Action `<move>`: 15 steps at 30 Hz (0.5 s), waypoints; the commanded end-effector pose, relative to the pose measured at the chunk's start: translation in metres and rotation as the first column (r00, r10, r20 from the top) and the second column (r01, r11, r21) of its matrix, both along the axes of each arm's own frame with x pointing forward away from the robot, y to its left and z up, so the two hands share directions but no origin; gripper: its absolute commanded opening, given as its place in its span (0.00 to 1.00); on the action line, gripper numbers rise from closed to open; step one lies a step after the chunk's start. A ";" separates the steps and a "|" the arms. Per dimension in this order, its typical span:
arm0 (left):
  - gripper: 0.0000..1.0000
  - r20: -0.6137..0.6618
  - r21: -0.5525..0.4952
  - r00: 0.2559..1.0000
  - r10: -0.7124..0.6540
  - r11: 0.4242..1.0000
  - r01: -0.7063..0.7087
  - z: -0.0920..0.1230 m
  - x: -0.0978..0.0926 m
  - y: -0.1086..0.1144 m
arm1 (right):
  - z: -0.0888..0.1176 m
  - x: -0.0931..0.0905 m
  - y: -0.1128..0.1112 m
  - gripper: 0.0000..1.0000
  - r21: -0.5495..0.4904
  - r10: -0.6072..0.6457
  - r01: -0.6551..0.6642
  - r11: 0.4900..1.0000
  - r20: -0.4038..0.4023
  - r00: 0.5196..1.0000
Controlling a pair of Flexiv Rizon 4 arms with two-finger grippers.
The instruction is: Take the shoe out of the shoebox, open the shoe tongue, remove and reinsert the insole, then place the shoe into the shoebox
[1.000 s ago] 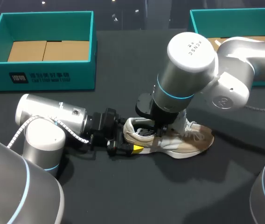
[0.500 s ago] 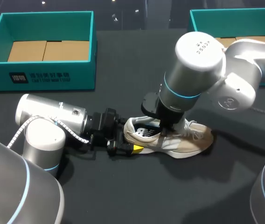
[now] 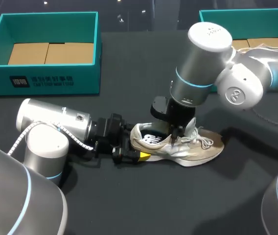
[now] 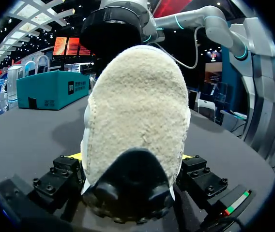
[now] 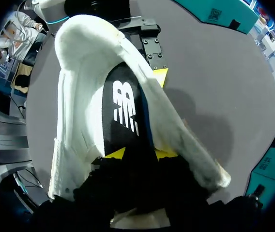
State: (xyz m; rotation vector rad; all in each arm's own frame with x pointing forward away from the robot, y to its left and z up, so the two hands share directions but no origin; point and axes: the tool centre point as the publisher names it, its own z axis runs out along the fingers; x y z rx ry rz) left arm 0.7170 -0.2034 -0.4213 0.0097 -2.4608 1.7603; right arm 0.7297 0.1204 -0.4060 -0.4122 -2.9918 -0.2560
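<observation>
Table (image 3: 217, 196): dark top. One teal shoebox (image 3: 46, 83) sits at the far left corner and a second shoebox (image 3: 212, 19) at the far right corner.

Right arm (image 3: 205, 54): since a second ago its upper joint has swung up and toward the far right corner. It now leans steeply down over the shoe's opening.

Left arm (image 3: 56, 120): unchanged, lying low along the table from the left edge.

Shoe (image 3: 197, 149): same spot as before, outside both boxes, near the table's middle. It stands on its sole with the toe toward the right edge.

Left gripper (image 3: 140, 155): clamped on the shoe's heel from both sides.

Right gripper (image 5: 140, 153): the yellow tips are close together inside the shoe, still closing over the black insole (image 5: 125, 106).
</observation>
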 end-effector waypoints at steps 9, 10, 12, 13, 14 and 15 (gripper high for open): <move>0.00 0.001 0.002 1.000 0.001 1.000 -0.001 -0.003 -0.002 0.003 | -0.013 -0.027 -0.017 0.00 0.032 -0.040 0.039 0.999 0.026 0.999; 0.00 0.001 0.002 1.000 0.001 1.000 -0.001 -0.003 -0.002 0.003 | -0.011 -0.027 -0.017 0.00 0.042 -0.038 0.037 0.998 0.036 0.999; 0.00 0.001 0.002 1.000 0.001 1.000 -0.001 -0.003 -0.002 0.003 | -0.007 -0.029 -0.018 0.00 0.063 -0.039 0.035 0.997 0.055 0.998; 0.00 0.001 0.002 1.000 0.001 1.000 -0.001 -0.003 -0.002 0.003 | -0.003 -0.029 -0.018 0.00 0.087 -0.039 0.033 0.996 0.072 0.997; 0.00 0.001 0.002 1.000 0.001 1.000 -0.001 -0.003 -0.002 0.003 | 0.001 -0.030 -0.018 0.00 0.105 -0.038 0.029 0.994 0.090 0.995; 0.00 0.001 0.002 1.000 0.001 1.000 -0.001 -0.003 -0.002 0.003 | 0.005 -0.030 -0.018 0.00 0.118 -0.041 0.028 0.993 0.107 0.993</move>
